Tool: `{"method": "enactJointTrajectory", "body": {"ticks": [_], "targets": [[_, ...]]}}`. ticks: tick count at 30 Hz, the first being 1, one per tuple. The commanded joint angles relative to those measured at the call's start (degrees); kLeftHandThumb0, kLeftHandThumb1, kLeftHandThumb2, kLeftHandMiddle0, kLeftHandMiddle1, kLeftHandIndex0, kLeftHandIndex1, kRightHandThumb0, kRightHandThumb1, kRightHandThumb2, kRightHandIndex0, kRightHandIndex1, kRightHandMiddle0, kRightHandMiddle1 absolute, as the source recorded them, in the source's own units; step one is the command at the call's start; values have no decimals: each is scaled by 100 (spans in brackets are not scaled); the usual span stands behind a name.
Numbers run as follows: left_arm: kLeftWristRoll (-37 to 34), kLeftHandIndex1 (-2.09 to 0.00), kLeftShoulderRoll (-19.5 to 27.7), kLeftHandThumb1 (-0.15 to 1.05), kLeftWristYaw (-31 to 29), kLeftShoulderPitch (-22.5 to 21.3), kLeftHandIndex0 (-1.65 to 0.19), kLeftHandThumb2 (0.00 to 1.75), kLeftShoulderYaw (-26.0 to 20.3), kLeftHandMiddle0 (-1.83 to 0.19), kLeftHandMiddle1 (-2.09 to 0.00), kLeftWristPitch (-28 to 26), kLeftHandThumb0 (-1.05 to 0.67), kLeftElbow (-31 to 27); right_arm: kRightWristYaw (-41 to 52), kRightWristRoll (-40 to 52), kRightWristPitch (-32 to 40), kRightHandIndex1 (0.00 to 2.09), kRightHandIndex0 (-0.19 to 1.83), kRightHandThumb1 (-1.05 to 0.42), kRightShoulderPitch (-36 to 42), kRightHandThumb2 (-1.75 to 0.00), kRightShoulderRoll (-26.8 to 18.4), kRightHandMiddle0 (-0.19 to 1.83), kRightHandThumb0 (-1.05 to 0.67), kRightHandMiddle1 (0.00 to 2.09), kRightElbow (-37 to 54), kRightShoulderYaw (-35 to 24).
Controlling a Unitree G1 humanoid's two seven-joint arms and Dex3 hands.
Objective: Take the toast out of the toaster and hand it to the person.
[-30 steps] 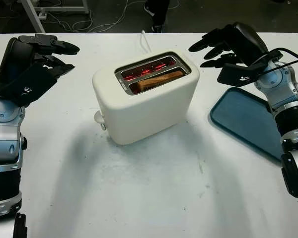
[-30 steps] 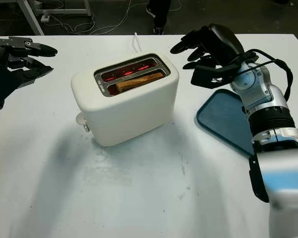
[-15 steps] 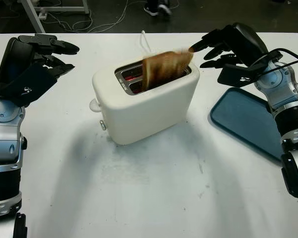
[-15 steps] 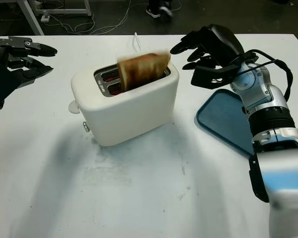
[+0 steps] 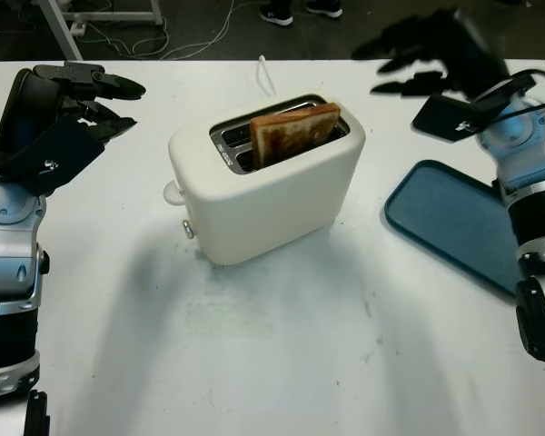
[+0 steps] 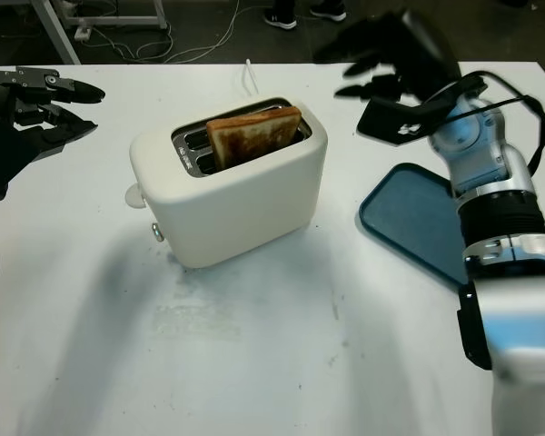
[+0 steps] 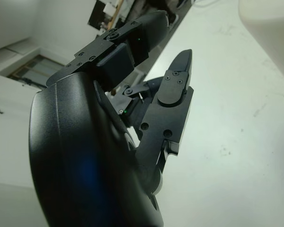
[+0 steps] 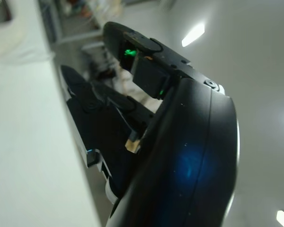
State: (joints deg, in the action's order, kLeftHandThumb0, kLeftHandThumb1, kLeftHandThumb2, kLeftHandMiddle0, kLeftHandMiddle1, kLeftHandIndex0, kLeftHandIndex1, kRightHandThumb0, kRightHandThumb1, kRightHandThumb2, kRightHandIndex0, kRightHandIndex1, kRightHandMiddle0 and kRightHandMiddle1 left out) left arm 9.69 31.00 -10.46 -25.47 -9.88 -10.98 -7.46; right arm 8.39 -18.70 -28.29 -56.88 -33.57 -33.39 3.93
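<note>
upright, the toast (image 5: 292, 133) stands in the toaster (image 5: 268, 179) at counter (image 5: 282, 345) centre; left hand (image 5: 68, 104) at nine o'clock and right hand (image 5: 427, 54) at two o'clock, both open, holding nothing.

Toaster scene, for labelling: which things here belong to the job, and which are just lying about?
Job:
toast, upright in the toaster
right hand, open, raised right of it
left hand, open, at the left

Lying about:
blue tray

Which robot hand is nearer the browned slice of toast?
Right. The right hand hovers open just beyond the toast, while the left hand hangs open farther off, past the cream toaster.
</note>
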Motion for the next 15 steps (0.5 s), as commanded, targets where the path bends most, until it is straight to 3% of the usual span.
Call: {"method": "enactJointTrajectory", "body": {"ticks": [1,4,8,12,15], "targets": [[-10,-24,11,85,-10,71,-99,1,-12,-83,-87,-15,-10,-41,193,186,335,0,107,-57,35,0,-69,99,-23,0,683,-122],[14,-24,6,85,6,83,-98,1,-14,-81,-86,-81,-9,-92,556,446,521,0,107,-50,24,0,-55,99,-31,0,1376,-216],[38,-24,15,85,21,87,-99,0,-5,-81,-86,-26,-9,-74,1151,851,657,1,107,-46,-89,-1,-8,99,-62,1,1749,-177],[17,-24,-1,84,26,95,-99,0,-17,-82,-86,-14,-9,-68,1679,702,771,1,108,-45,-155,-1,-12,100,-76,1,2012,149],[33,-24,5,84,28,103,-99,0,-12,-83,-86,-36,-10,-82,1985,485,693,5,114,-41,-209,0,55,101,-77,1,2047,481]]}}
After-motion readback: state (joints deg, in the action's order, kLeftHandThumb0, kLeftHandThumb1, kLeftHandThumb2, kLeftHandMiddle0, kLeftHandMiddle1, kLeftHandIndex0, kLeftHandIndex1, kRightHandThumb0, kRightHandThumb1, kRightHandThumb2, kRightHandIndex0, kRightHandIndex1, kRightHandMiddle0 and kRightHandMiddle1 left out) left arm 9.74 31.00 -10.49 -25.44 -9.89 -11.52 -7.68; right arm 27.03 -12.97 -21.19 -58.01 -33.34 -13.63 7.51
